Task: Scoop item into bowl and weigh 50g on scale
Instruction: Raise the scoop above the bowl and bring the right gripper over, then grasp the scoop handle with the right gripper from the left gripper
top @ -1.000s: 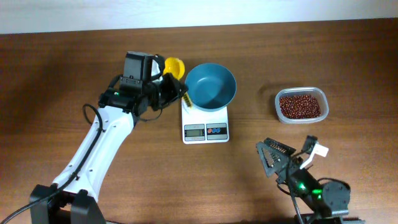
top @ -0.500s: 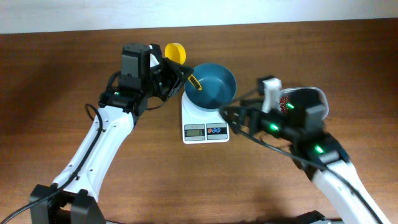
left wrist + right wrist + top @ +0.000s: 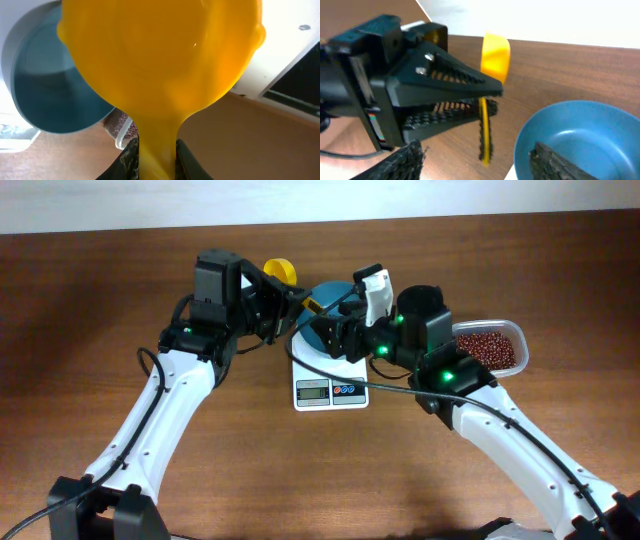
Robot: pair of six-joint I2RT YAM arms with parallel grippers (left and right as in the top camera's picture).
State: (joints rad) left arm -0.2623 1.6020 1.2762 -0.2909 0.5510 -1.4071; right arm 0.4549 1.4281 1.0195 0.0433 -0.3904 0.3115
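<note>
On the table, mid-surface, the scale carries the bowl, seemingly empty. The right gripper, jaws spread, appears to reach for the scoop's handle above it. The left gripper pinches the scoop's handle beside the bowl. The beans lie near the right edge, so the scoop must cross carefully.

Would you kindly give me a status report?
Left gripper shut on scoop. Right gripper open near scoop's handle, arm over bowl. Bowl on scale; beans in container.
</note>
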